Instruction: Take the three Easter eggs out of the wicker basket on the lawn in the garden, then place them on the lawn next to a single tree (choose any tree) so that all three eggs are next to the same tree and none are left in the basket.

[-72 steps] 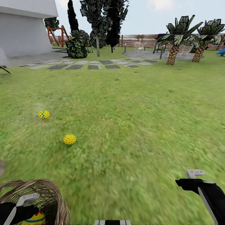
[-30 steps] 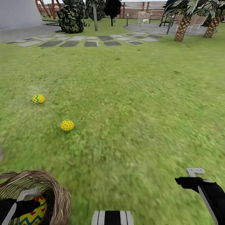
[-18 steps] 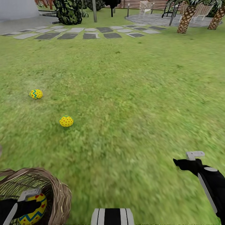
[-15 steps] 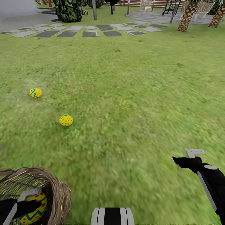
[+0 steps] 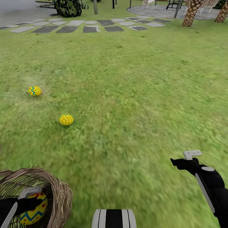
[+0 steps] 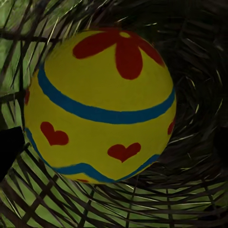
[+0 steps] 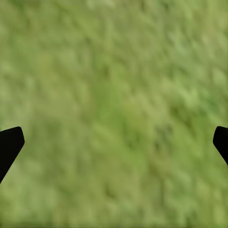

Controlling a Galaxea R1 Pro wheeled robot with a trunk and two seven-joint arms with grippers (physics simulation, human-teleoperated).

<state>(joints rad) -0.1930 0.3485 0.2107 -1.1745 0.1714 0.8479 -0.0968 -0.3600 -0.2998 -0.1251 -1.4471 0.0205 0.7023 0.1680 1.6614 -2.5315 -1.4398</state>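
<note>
One Easter egg with red hearts and a blue zigzag [image 5: 31, 211] lies inside the wicker basket [image 5: 60, 196] at about seven o'clock in the head view, on the lawn [image 5: 136, 104]; the left wrist view shows this egg [image 6: 99, 107] close up against the dark weave [image 6: 199, 57], yellow with a red flower, blue bands and red hearts. The left gripper [image 5: 22, 204] reaches into the basket right over the egg; one dark fingertip [image 6: 9, 149] shows beside the egg, and whether the fingers are spread or clenched cannot be told. The red-dotted egg [image 5: 66, 119] lies on the grass at about nine o'clock, well apart from the basket, and the zigzag egg [image 5: 34, 91] lies farther out, toward ten o'clock. The right gripper [image 5: 185, 160] hovers over bare grass at about four o'clock, released, its two fingertips [image 7: 10, 145] wide apart and holding nothing. Toward twelve o'clock runs a grey stepping-stone path [image 5: 91, 29], with a dark bush [image 5: 67, 7], a thin grey trunk [image 5: 95, 7] and scaly palm trunks [image 5: 191, 13] beyond it. Nothing stands between the right gripper and the eggs on the grass. Compared with half a second ago, the head camera has tilted further down, the right gripper sits a little further left in the picture, and the eggs keep their places. No writing or brand can be read.
</note>
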